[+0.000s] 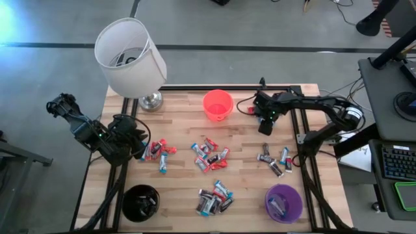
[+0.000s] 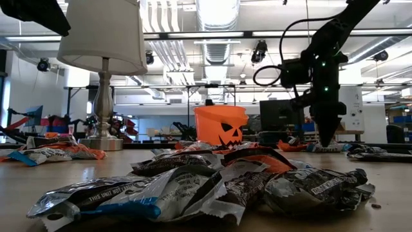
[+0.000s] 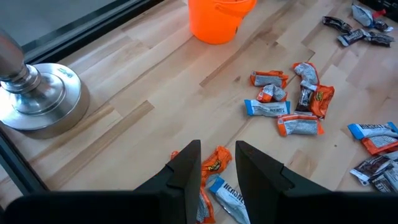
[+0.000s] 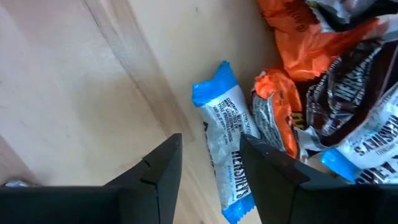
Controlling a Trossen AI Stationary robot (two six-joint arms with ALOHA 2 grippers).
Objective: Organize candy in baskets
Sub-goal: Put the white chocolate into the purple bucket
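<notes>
Wrapped candy lies in loose heaps on the wooden table: one at the left (image 1: 158,153), one in the middle (image 1: 209,155), one at the right (image 1: 276,161) and one near the front (image 1: 214,198). The orange basket (image 1: 218,104) stands at the back, the black basket (image 1: 140,203) front left and the purple basket (image 1: 284,203) front right. My right gripper (image 4: 211,142) points down, low over the table right of the orange basket. It is open, a finger on either side of a silver, blue-ended candy (image 4: 227,155) lying flat. My left gripper (image 3: 217,165) hangs open above the left heap, holding nothing.
A lamp with a white shade (image 1: 130,55) stands on a metal foot (image 3: 37,93) at the back left. Orange and dark brown candies (image 4: 298,93) lie close beside the silver one. Bare wood shows between the heaps and along the table's far edge.
</notes>
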